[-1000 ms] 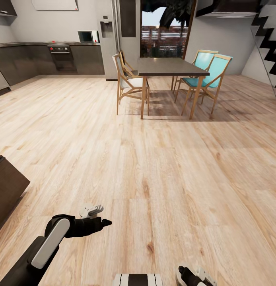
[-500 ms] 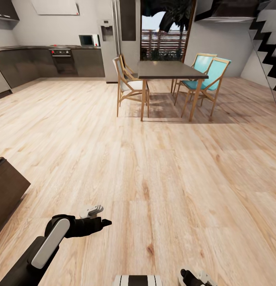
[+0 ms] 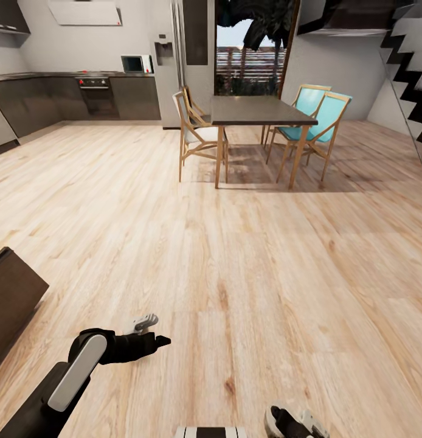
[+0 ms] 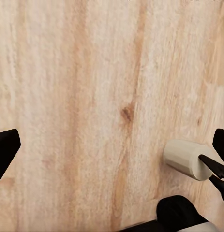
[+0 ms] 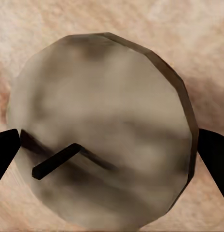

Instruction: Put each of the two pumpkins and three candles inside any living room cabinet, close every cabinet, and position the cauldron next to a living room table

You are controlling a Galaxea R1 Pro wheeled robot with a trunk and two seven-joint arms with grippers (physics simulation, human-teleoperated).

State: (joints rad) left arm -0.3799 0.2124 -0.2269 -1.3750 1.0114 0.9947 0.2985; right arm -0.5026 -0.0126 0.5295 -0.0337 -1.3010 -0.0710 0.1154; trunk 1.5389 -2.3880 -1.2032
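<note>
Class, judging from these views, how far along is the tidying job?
Nothing looks stored yet. In hand: a candle between the right gripper's jaws; nothing between the left gripper's wide jaws. Left: storing the candles in the cabinet, pumpkins, closing, cauldron.

Dining table [image 3: 259, 110] stands ahead, 2 chairs [image 3: 196, 131] on each side (kitchen counter [image 3: 71, 91] far left).

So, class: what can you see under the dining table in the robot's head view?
Under the dining table lies bare wood floor in the table's shadow, framed by its legs. Two chairs stand at one side and two turquoise chairs at the other, hiding some floor.
</note>
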